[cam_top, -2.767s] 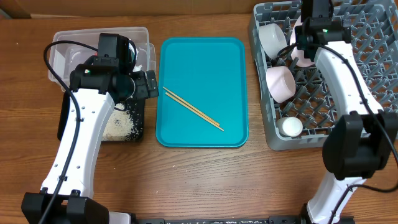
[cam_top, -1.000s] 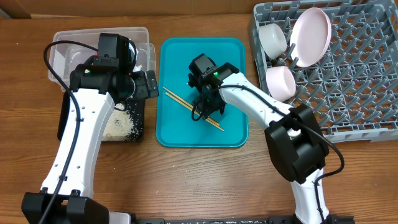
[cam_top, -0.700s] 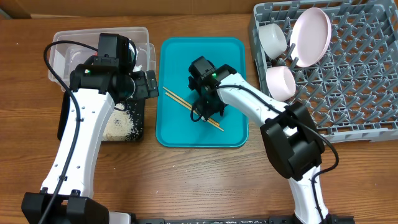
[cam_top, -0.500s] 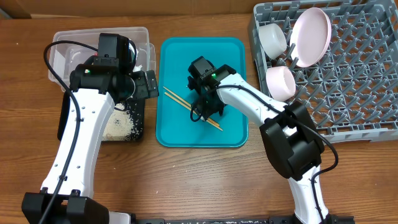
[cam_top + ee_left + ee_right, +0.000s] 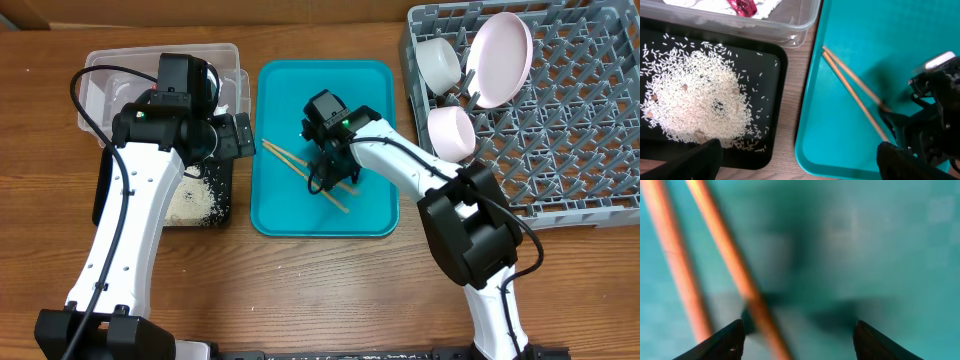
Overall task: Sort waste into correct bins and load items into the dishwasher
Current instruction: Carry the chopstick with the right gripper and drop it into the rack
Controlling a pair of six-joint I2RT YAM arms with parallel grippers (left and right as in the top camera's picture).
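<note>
Waste looks fully sorted: the rice [image 5: 695, 100] lies heaped in the black tray [image 5: 775, 65], and the red wrapper [image 5: 742, 6] sits on the white napkin [image 5: 771, 7] inside the clear tub [image 5: 807, 20]. In the grey dish rack [image 5: 590, 130] a plate [image 5: 500, 45] stands on edge with two bowls [image 5: 450, 133] beside it; a white cup stands at the near left corner, mostly hidden by the right arm.

By my reading only the chopsticks [image 5: 285, 157] are left. They lie slantwise on the teal tray [image 5: 300, 90], roughly side by side. The right claw [image 5: 799, 342] is low over their middle with its fingers spread; one stick runs between them, close to the left finger, and nothing is pinched yet. The next step is likely to close on the sticks, lift them and carry them to the rack, and thin sticks lying flat could easily slip.

The left claw [image 5: 805, 162] hangs wide apart and empty above the table [image 5: 300, 290], over the strip between the black tray and the teal one.
</note>
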